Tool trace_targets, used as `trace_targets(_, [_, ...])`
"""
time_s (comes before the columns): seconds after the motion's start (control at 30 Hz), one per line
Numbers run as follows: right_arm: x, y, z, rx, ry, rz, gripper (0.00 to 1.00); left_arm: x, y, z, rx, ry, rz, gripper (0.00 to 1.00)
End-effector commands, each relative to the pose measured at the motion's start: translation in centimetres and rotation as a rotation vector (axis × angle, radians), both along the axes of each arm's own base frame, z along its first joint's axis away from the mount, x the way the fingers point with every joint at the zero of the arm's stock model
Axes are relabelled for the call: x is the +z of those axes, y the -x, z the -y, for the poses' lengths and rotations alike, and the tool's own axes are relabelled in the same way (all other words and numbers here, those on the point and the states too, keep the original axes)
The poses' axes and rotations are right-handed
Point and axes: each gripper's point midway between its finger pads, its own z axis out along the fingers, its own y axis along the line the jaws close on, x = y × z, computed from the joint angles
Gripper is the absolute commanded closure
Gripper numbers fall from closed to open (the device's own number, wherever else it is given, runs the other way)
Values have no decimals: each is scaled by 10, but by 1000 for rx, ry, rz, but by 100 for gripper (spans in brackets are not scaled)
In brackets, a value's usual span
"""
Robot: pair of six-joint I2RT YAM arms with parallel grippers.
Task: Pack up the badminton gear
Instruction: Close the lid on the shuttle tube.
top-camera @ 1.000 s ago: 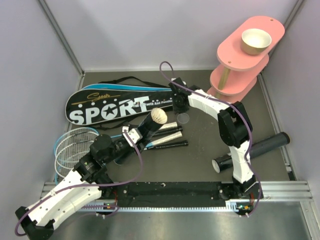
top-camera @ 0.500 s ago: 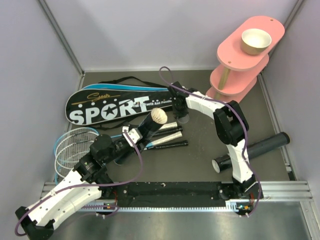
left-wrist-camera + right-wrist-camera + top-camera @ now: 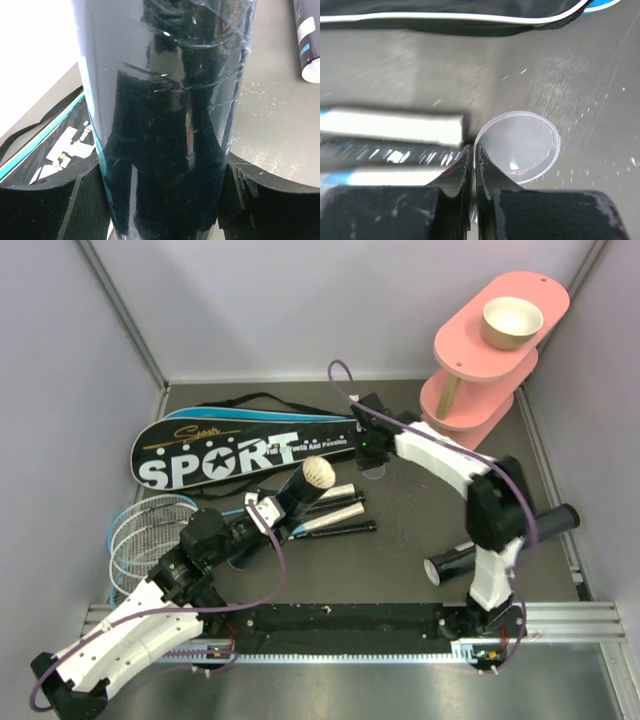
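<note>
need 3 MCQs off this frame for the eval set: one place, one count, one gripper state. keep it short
1. Which tier of the pink stand holds the tan bowl?
A) bottom B) top C) middle

2. How many black tubes show in the top view?
A) one B) two C) three

3. What is the right gripper doing?
A) wide open, holding nothing B) out of every view C) shut on the rim of the clear lid

Answers:
1 B: the bowl sits on the uppermost tier.
2 B: one is clamped in the left gripper, one lies at the right.
3 C: the right wrist view shows the fingers pinched together on the lid's edge.
</note>
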Motion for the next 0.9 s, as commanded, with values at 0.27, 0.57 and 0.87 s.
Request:
trace_targets(0.27, [288,180,-15,707,-609,361,100,19,-3,12,-41,34,58,95])
trace_targets(0.57, [310,225,-51,827,-627,307,100,14,1,17,-77,23,39,95])
trace_targets(0.87, [307,232,-74,862,-689,253,100,15,12,24,-152,29,38,95])
